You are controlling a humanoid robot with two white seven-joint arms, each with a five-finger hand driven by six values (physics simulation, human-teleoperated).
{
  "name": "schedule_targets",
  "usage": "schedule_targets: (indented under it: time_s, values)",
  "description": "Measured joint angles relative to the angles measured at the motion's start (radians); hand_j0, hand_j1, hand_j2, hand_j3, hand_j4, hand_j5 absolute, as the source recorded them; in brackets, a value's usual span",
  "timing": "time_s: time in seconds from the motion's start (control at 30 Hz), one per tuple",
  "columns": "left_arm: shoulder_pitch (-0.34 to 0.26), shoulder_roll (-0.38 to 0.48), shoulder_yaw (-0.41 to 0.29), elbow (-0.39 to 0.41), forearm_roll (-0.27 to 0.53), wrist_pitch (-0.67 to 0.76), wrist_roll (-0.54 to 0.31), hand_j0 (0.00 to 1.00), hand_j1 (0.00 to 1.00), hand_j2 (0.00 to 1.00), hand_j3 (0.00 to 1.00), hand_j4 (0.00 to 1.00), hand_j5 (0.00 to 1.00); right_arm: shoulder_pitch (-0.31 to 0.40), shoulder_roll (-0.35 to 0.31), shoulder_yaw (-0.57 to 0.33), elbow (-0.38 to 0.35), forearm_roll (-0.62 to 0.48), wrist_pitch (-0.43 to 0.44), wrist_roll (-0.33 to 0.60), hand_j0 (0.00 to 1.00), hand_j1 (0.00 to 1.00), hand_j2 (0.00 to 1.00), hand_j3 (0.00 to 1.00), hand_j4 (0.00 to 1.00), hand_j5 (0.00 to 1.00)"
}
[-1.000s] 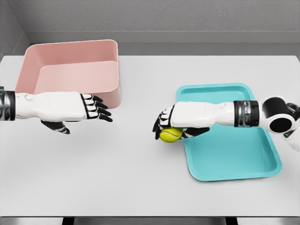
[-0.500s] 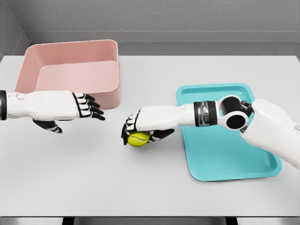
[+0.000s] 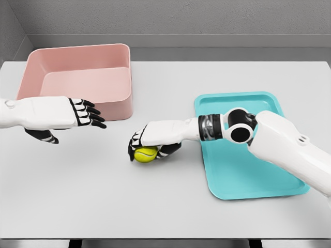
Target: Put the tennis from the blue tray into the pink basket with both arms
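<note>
The tennis ball was already out of the blue tray, clasped under the right hand on the table midway, while the left hand, fingers spread, waited beside the pink basket, handover and drop undone

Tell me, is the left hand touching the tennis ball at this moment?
Apart. The head view shows bare table between the left hand, open in front of the pink basket, and the tennis ball, which the right hand grasps.
</note>
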Motion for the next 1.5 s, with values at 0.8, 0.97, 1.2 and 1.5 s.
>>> schedule_targets:
  time_s: [0.8, 0.97, 1.2, 1.5]
  values:
    - [0.015, -0.052, -0.009, 0.0, 0.029, 0.0, -0.083, 1.0, 1.0, 1.0, 1.0, 1.0, 1.0, -0.015, 0.023, 0.022, 0.05, 0.009, 0.028, -0.003, 1.0, 1.0, 1.0, 1.0, 1.0, 1.0]
    - [0.017, -0.046, -0.004, 0.001, 0.029, 0.0, -0.084, 1.0, 1.0, 1.0, 1.0, 1.0, 1.0, -0.021, 0.014, 0.017, 0.046, 0.008, 0.026, -0.002, 1.0, 1.0, 1.0, 1.0, 1.0, 1.0]
    - [0.017, -0.045, -0.001, 0.001, 0.03, 0.0, -0.082, 1.0, 1.0, 1.0, 1.0, 1.0, 1.0, -0.037, -0.018, -0.005, 0.034, 0.006, 0.018, -0.008, 1.0, 1.0, 1.0, 1.0, 1.0, 1.0]
    - [0.014, -0.085, 0.0, 0.0, 0.036, 0.0, -0.081, 1.0, 1.0, 1.0, 1.0, 1.0, 1.0, -0.012, -0.343, -0.267, 0.011, 0.001, 0.001, -0.024, 1.0, 1.0, 1.0, 1.0, 1.0, 1.0]
